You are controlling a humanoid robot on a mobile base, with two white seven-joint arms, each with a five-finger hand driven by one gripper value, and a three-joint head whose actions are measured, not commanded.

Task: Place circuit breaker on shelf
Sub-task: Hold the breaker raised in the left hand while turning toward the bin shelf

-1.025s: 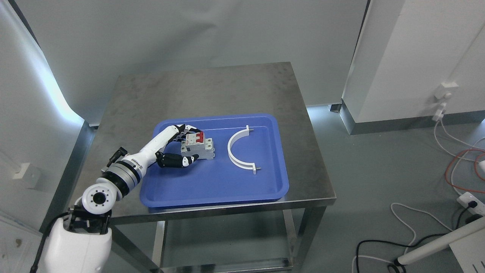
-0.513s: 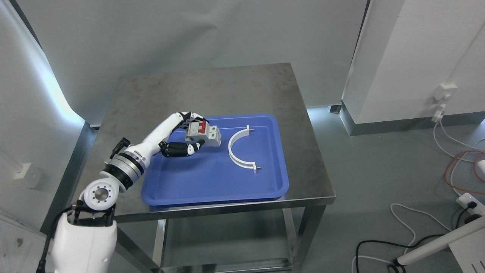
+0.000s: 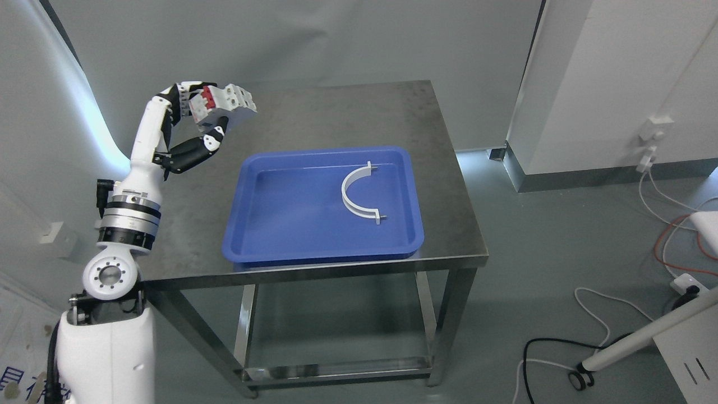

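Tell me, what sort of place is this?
Probably a robot test lab or workshop. A bare steel table holds a blue tray, the left hand lifts a circuit breaker, and loose cables trail across a plain grey floor.

A square, dull grey metal surface (image 3: 314, 118) on four legs, with an open frame of bars underneath. A blue tray (image 3: 280, 247) sits on its near half, toward the right, holding a white curved bracket (image 3: 354, 193) at its right side.
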